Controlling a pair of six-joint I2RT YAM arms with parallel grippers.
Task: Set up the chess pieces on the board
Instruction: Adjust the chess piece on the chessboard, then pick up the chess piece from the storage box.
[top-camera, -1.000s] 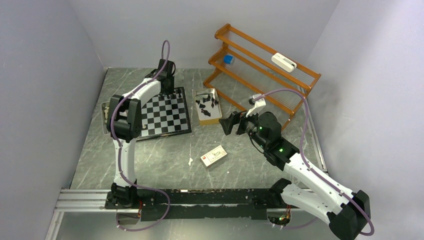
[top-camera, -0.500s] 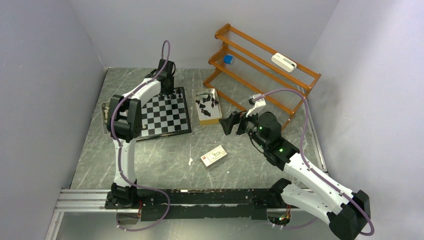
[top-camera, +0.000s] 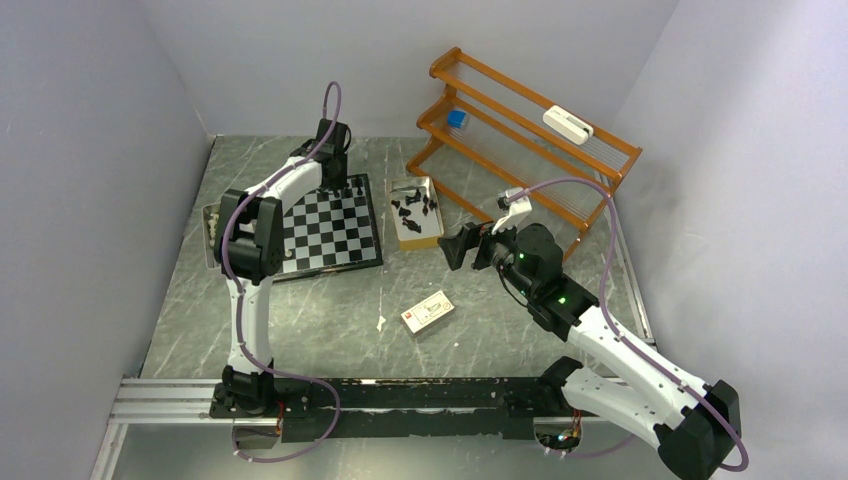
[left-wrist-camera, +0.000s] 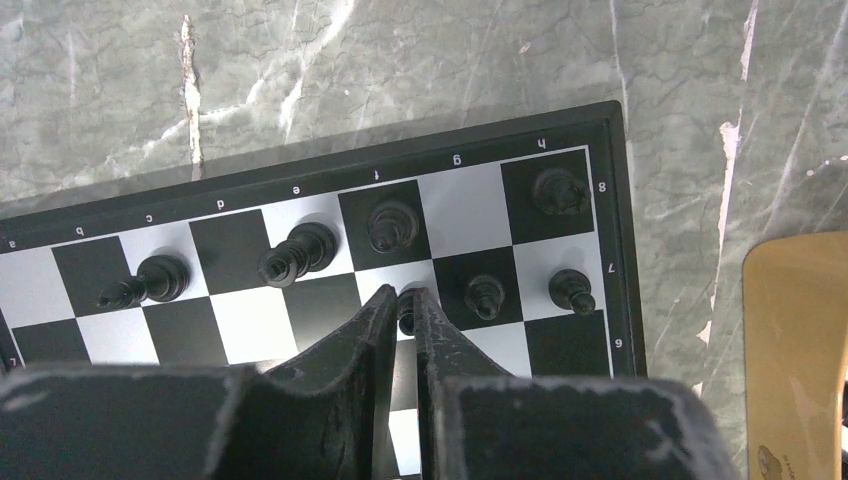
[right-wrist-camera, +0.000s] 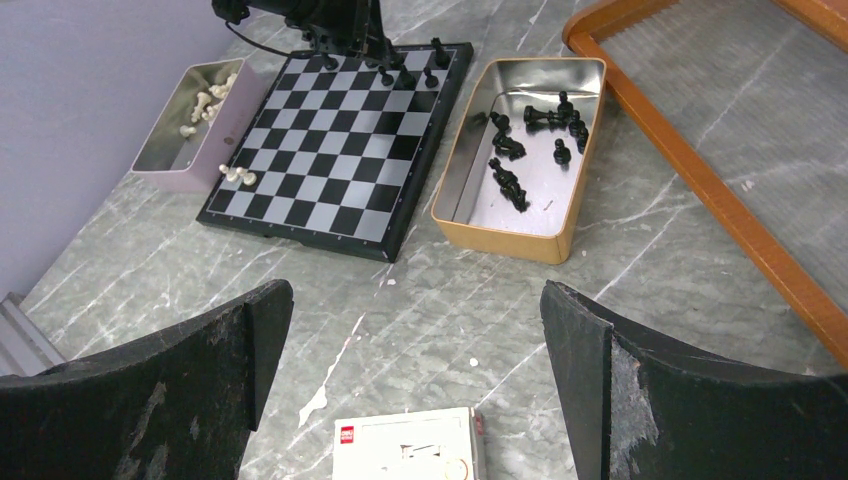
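The board (top-camera: 330, 232) lies at the far left of the table. My left gripper (top-camera: 335, 183) is at its far edge, shut on a small black piece (left-wrist-camera: 405, 312) over a white square of the second row (left-wrist-camera: 404, 300). Beside it stand two black pawns (left-wrist-camera: 485, 296) and, in the back row (left-wrist-camera: 392, 226), several larger black pieces. More black pieces (right-wrist-camera: 510, 175) lie in a tan tin (right-wrist-camera: 575, 190) right of the board (right-wrist-camera: 330, 130). Pale pieces (right-wrist-camera: 200, 105) fill a lilac tin. My right gripper (top-camera: 455, 247) hangs open and empty (right-wrist-camera: 415, 300) right of the tan tin.
A white card box (top-camera: 427, 311) lies on the table below my right gripper (right-wrist-camera: 405, 445). An orange wooden rack (top-camera: 530, 140) stands at the back right, holding a blue item (top-camera: 457, 119) and a white one (top-camera: 567, 124). A few pale pieces (right-wrist-camera: 238, 176) stand on the board's left edge.
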